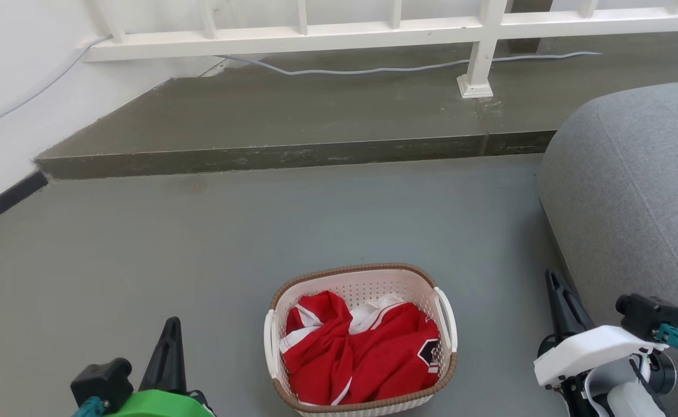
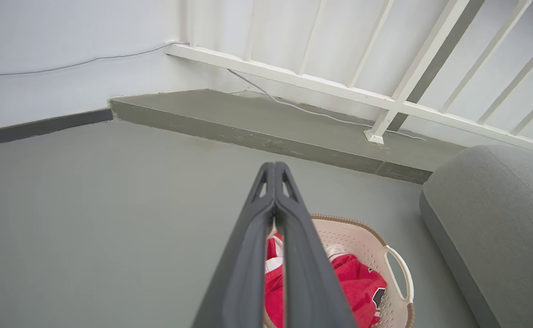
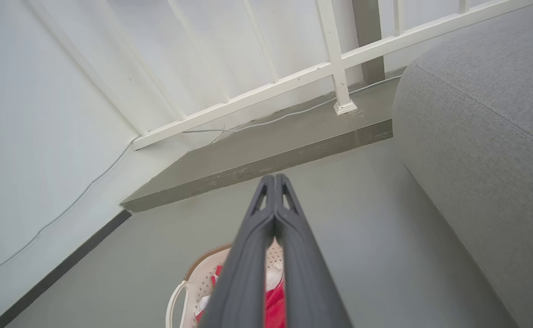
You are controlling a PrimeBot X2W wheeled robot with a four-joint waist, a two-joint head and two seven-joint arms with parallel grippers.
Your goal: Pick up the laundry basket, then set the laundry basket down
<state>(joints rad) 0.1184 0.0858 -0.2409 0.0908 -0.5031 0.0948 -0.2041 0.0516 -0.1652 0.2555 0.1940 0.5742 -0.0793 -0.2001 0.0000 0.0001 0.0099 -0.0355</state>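
Note:
The laundry basket [image 1: 413,286] sits on the grey floor at the bottom centre of the head view, cream-white with a brown rim, two white side handles and red-and-white clothing inside. My left gripper [image 1: 172,323] hangs to its left, well apart from it, fingers pressed together and holding nothing. My right gripper [image 1: 552,277] hangs to the basket's right, also apart, fingers together and empty. In the left wrist view the shut left gripper [image 2: 275,166] crosses in front of the basket [image 2: 362,234]. From the right wrist, the shut right gripper [image 3: 275,178] covers part of the basket [image 3: 200,271].
A grey upholstered seat [image 1: 634,191] bulges in at the right, close to my right arm. A raised concrete step [image 1: 292,153] with a white railing [image 1: 477,46] and a loose cable [image 1: 373,70] runs across the back. A white wall [image 1: 3,87] closes the left side.

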